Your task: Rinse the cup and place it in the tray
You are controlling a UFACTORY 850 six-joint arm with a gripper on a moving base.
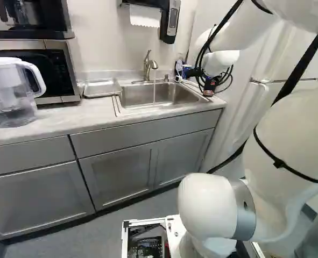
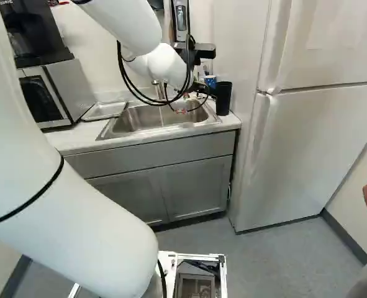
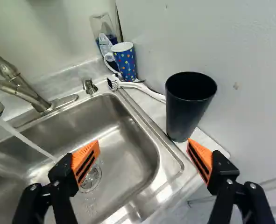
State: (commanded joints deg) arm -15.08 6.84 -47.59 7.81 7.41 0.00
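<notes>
Gripper (image 2: 197, 101): hanging over sink (image 3: 128, 144), fingers standing spread.
Black cup (image 3: 190, 109): standing upright on ctr. (image 1: 67, 121) beside sink, just ahead of one finger.
Faucet (image 3: 23, 88): running water into sink.
Tray (image 1: 101, 88): lying on ctr., opp. side from cup.

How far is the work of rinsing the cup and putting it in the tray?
Done: only the water seems ready, running from the faucet into the sink.
In hand: nothing; the gripper is open near the black cup, probably the one meant, standing beside the sink.
Left: grasping, rinsing, and placing it in the metal tray.
</notes>
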